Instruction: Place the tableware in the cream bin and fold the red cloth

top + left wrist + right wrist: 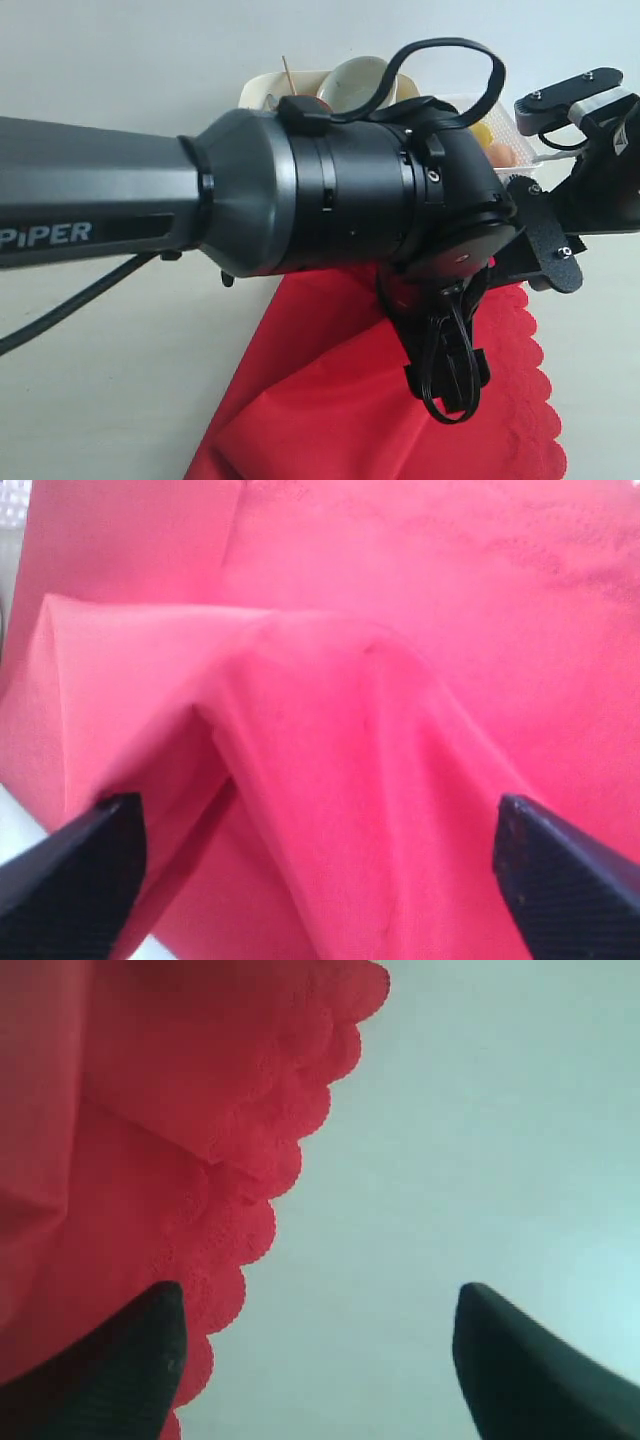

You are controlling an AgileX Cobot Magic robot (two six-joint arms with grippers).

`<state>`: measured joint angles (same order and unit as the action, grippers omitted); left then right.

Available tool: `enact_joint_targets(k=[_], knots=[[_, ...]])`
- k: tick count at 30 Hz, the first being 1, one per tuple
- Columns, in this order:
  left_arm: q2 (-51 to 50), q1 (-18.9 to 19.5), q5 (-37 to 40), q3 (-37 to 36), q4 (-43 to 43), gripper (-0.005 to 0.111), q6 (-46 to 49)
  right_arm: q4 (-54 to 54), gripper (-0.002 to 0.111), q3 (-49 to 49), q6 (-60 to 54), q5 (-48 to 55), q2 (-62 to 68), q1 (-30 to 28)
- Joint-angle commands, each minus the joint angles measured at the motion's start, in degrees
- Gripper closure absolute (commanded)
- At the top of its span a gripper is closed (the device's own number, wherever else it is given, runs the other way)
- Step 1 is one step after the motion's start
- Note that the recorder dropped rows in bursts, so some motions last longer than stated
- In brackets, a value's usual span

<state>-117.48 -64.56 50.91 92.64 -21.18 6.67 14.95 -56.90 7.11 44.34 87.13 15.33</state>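
The red cloth (330,400) lies on the pale table, its scalloped edge on the right. My left gripper (320,870) hangs open over a raised, rumpled fold of the red cloth (330,730), which passes between its fingers without being pinched. My right gripper (320,1350) is open too; one finger is over the scalloped edge of the red cloth (150,1110), the other over bare table. The cream bin (262,88) stands at the back and holds a pale bowl (360,80) and a chopstick (288,72). In the exterior view the left arm hides both grippers' fingers and most of the bin.
The left arm's dark body (300,190) fills the middle of the exterior view, with a cable loop above it. The right arm (590,170) reaches in from the right. A white basket (530,152) with yellow and orange foods stands beside the bin.
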Motion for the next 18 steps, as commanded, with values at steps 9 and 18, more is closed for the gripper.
enact_joint_targets(k=[9,18], knots=[[8.6,1.9,8.6,-0.3,-2.6,0.016,-2.9,-13.9,0.036,-0.1,-10.9,-1.1,-2.2,-0.1],[18.1,13.3,5.2,-12.4,4.6,0.016,-2.9,-45.2,0.036,-0.1,-35.6,-1.8,-2.2,0.0]])
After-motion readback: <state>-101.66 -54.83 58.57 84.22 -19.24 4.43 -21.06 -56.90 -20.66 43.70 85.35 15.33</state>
